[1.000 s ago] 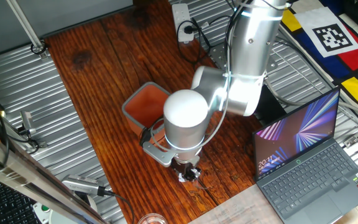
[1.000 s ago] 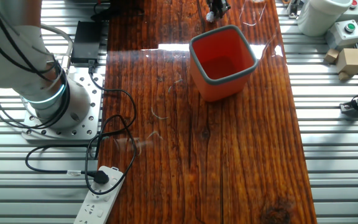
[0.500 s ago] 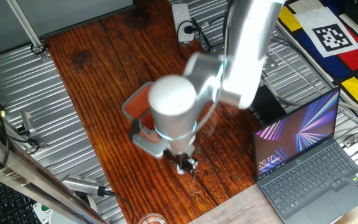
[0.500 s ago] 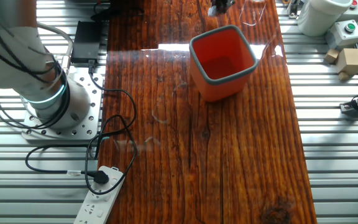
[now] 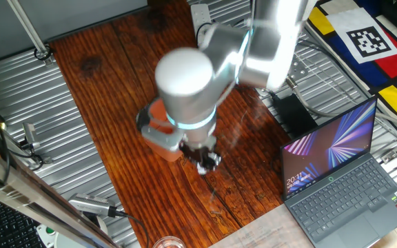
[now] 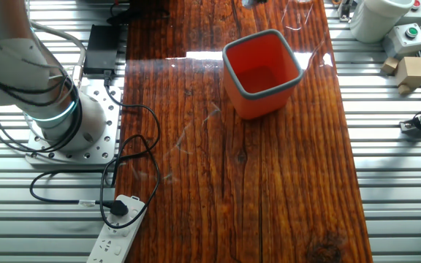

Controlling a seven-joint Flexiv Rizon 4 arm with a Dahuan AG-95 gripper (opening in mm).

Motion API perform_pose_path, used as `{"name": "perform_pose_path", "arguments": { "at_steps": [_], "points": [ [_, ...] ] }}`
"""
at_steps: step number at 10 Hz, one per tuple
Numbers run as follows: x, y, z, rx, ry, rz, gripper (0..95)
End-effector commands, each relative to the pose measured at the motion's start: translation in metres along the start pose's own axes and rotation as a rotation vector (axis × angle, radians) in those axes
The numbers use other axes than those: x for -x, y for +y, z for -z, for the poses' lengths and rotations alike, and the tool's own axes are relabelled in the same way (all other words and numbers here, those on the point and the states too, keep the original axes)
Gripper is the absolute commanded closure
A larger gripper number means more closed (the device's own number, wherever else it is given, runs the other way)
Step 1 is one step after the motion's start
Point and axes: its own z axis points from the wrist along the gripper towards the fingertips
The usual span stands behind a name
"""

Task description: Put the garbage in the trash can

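The trash can (image 6: 262, 69) is a terracotta-orange pot standing on the wooden table, and its inside looks empty. In one fixed view the arm hides most of it, and only an orange edge (image 5: 154, 112) shows at the arm's left. My gripper (image 5: 207, 160) hangs above the table just beside the pot, on the side towards the table's front edge. It is shut on the garbage (image 5: 209, 159), a small white paper wad between the fingertips. In the other fixed view the gripper is almost wholly out of frame at the top edge.
An open laptop (image 5: 336, 172) lies at the right. A black power adapter (image 5: 291, 114) and a power strip (image 6: 119, 237) with cables lie near the robot base (image 6: 57, 117). A clear glass (image 5: 167, 242) stands at the table's front edge. A white cup (image 6: 375, 18) stands off the table.
The gripper has risen from the table with the white wad and moved towards the orange pot. The arm has swung left and back. The pot has not moved.
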Motion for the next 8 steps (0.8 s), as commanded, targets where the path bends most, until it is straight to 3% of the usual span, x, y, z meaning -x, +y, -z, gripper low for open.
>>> {"name": "perform_pose_path", "arguments": {
  "at_steps": [1, 5, 8],
  "points": [
    [-0.0027, 0.0010, 0.0046, -0.047, 0.032, 0.036, 95.0],
    [-0.0012, 0.0014, 0.0045, -0.039, 0.026, 0.018, 95.0],
    [-0.0012, 0.0014, 0.0045, -0.058, 0.028, -0.112, 95.0]
  ]
}}
